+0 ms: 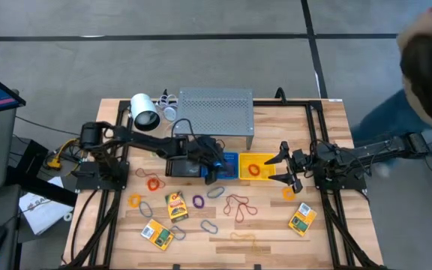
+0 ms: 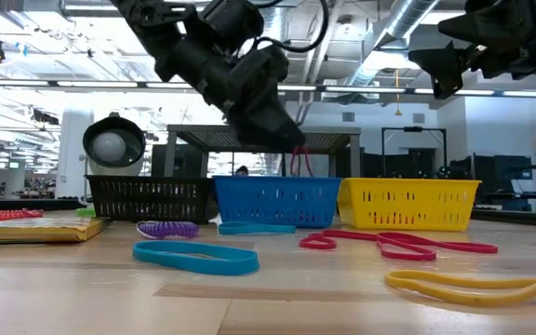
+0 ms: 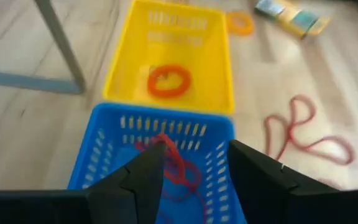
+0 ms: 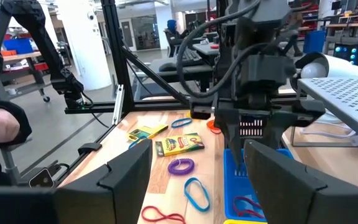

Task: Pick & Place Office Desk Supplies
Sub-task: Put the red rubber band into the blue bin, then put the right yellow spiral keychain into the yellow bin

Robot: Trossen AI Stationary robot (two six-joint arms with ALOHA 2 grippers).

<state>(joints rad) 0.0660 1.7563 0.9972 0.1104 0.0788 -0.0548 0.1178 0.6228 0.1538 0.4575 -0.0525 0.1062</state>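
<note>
In the high view, the left claw point(image 1: 214, 166) hangs over the blue basket point(image 1: 229, 160), which sits between a black basket point(image 1: 177, 166) and the yellow basket point(image 1: 258, 168) in front of the grey shelf point(image 1: 214, 111). The left arm reaches from the left edge across the tabletop point(image 1: 268, 225), bent at the elbow. The right claw point(image 1: 285, 169) waits beside the yellow basket with its arm stretched high from the right. Many supplies are loose on the tabletop: crayon packs point(image 1: 175, 205) and coloured band loops point(image 1: 239, 206).

In the low view, the left claw point(image 2: 287, 140) points down, tilted, just above the blue basket point(image 2: 275, 202). A thin red band point(image 2: 301, 164) hangs under it into the basket.

In the left wrist view, the left fingers point(image 3: 143, 180) stand apart, and the red band point(image 3: 176, 171) lies between them over the blue basket point(image 3: 160, 155); one end seems to touch a finger. An orange loop point(image 3: 169, 81) lies already in the yellow basket point(image 3: 166, 59).

In the right wrist view, the right fingers point(image 4: 129, 171) are wide apart and hold nothing.

I judge the step is the release of the band. To do it well, the claw should open fully and lift straight up, so the band falls free and is not dragged out over the basket wall.
</note>
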